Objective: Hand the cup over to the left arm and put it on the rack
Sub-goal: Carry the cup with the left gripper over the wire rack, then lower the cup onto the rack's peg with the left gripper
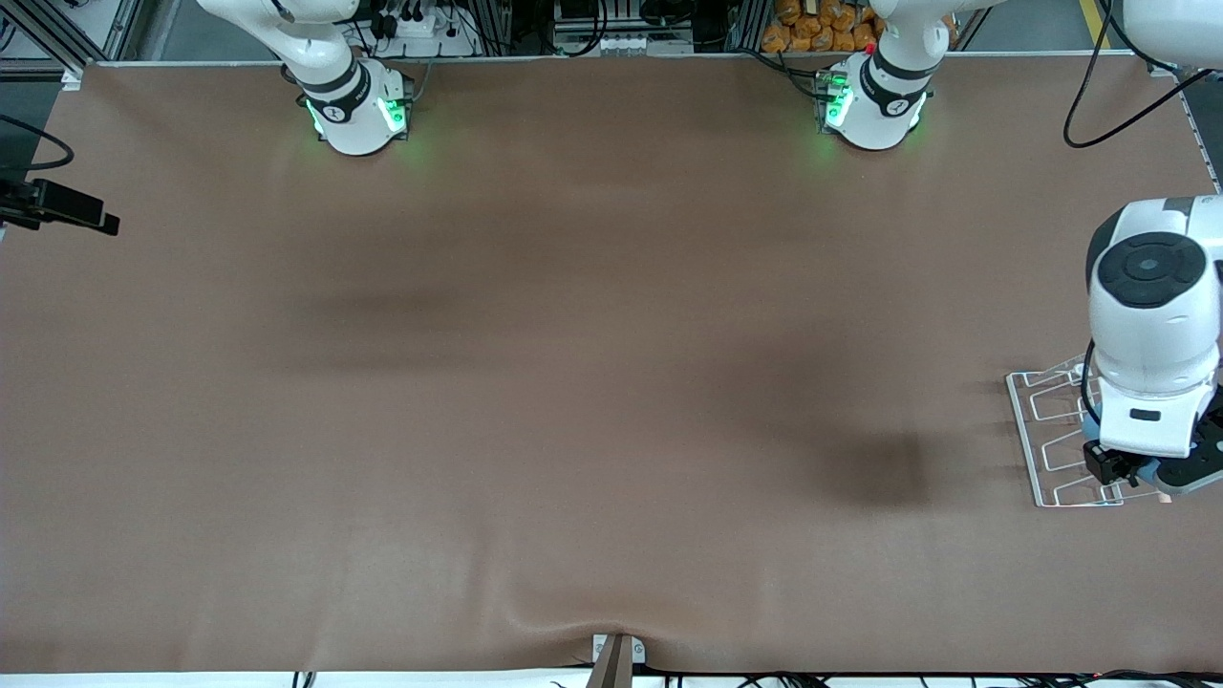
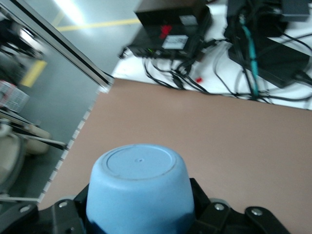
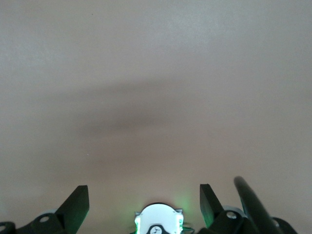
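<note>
Brown matting covers the wide table [image 1: 573, 382]. At the left arm's end of the table, the large white jointed left arm [image 1: 1156, 325] hangs over the small white wire rack [image 1: 1046, 440], hiding part of it. Its black left gripper [image 2: 141, 214] clamps the light-blue tapered plastic cup [image 2: 139, 187], probably for lowering onto a prong. Waiting raised, the right gripper [image 3: 144, 202] has its fingers spread wide, empty.

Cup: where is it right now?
The cup is in the left gripper, base toward the wrist camera; in the front view that gripper is over the rack at the left arm's end of the table.
</note>
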